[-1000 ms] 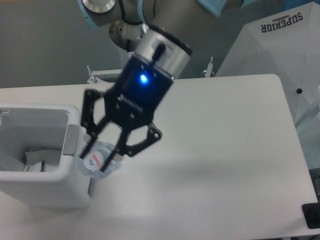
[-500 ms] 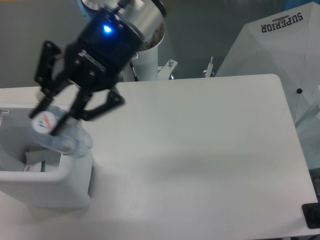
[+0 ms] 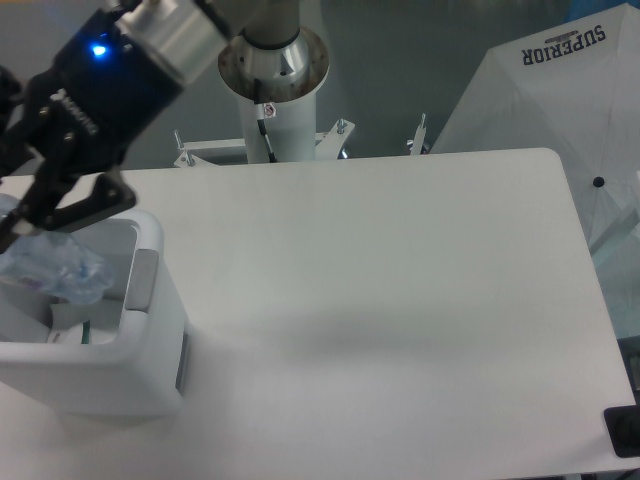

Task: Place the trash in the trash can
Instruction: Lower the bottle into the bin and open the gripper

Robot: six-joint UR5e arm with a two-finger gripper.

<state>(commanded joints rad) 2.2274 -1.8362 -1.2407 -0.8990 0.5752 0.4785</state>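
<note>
A: From where is the single fixed camera looking?

B: It is looking down from above the near edge of the bench (image 3: 400, 300), facing toward the arm's base column (image 3: 272, 100) at the far edge.

A: How near is it sitting?

B: Near enough that the trash can (image 3: 130, 380) and the end effector (image 3: 15, 215) are running past the left border.

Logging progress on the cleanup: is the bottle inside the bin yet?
Not yet. The bottle hangs over the bin opening, held in the gripper; a packet already lies inside.
</note>
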